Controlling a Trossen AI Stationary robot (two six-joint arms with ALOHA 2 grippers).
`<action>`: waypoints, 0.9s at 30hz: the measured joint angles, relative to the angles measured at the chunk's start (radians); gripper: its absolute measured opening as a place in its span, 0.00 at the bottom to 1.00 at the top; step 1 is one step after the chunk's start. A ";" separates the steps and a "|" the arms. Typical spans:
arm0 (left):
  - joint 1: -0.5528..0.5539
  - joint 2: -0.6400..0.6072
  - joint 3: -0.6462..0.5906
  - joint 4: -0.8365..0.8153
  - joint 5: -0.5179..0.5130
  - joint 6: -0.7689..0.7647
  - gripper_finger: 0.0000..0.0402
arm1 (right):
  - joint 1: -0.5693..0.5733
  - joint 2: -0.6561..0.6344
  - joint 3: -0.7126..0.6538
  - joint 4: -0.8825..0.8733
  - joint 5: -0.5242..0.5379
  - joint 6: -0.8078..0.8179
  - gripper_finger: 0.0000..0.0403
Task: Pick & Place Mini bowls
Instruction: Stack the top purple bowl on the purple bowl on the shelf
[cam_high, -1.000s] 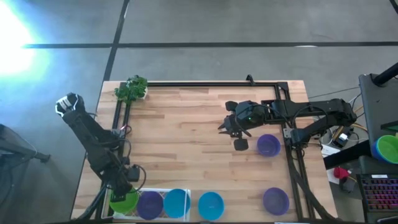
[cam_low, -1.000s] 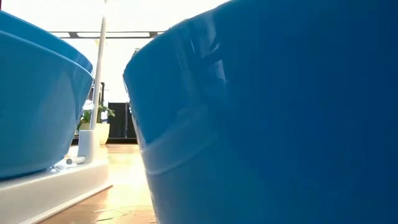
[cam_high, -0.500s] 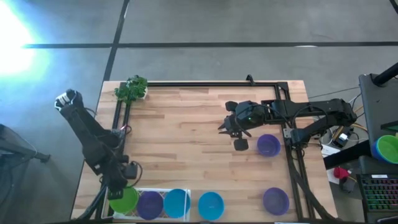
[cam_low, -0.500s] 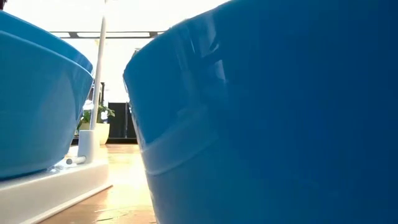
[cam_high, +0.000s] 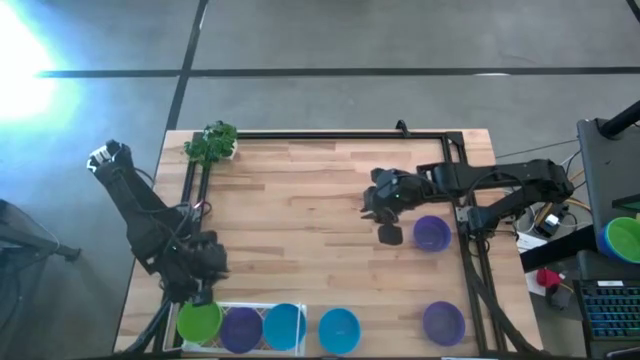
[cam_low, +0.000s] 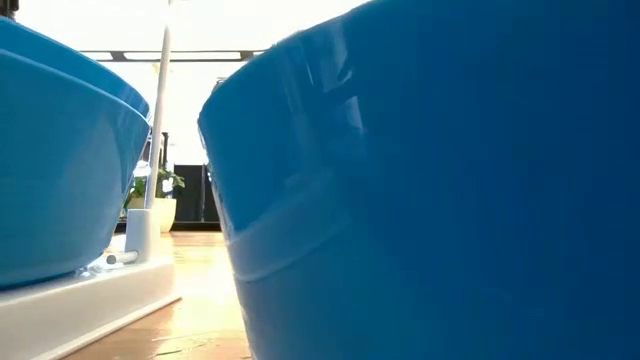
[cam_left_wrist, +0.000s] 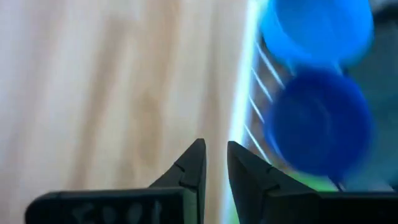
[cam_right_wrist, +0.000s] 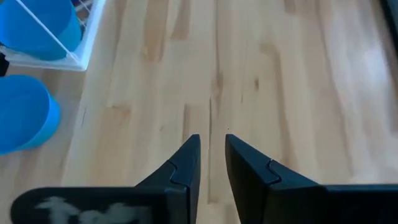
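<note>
L gripper (cam_high: 203, 284) just above white tray (cam_high: 262, 308), fingers nearly together, empty. Tray holds green bowl (cam_high: 199, 322), purple bowl (cam_high: 241, 327), two stacked blue bowls (cam_high: 284, 325). R gripper (cam_high: 368, 203) mid-table, fingers narrow gap, empty, nr purple bowl by R rail (cam_high: 432, 233).

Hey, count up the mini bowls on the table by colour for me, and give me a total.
Green: 1, green bowl in the white tray.
Purple: 3, one in the tray, one near the right gripper, one at the near right.
Blue: 3, two stacked in the tray, one beside it.
Total: 7 bowls on the table.
</note>
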 joint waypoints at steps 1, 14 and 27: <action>0.000 -0.002 0.000 0.000 -0.066 0.014 0.14 | 0.000 0.000 -0.008 -0.007 0.000 0.027 0.17; 0.000 -0.007 0.000 0.000 -0.829 0.180 0.14 | 0.000 0.000 -0.143 -0.120 0.000 0.412 0.15; 0.000 -0.007 0.000 0.000 -0.936 0.241 0.14 | 0.000 -0.001 -0.296 -0.251 0.036 0.857 0.15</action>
